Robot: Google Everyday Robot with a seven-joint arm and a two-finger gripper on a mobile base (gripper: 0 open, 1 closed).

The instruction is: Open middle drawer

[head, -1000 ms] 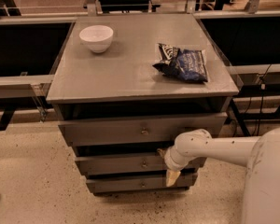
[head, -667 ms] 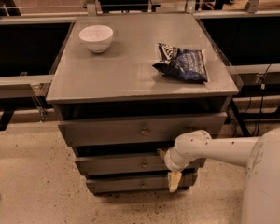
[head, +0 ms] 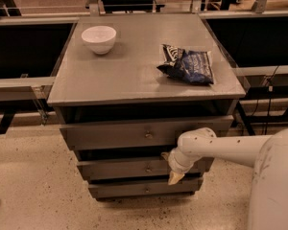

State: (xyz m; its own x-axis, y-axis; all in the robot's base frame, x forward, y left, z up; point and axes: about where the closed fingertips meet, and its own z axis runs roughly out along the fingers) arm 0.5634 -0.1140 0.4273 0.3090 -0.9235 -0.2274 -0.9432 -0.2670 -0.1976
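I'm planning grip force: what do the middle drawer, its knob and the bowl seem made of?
The middle drawer looks like wood painted matte grey: flat, dull front. The knob: likely metal, small glint. The bowl: probably glazed ceramic, smooth white; plastic possible. The gripper hangs before the drawer's right part.

You will find no legible text; the chip bag's (head: 188,65) white print is unreadable. Gripper (head: 175,177) sits at the middle drawer (head: 117,169) front.

light: dim, warm, from above | shadows: deep under cabinet top (head: 134,75) | hand (head: 175,177): pale, lit, at middle drawer (head: 129,168) front
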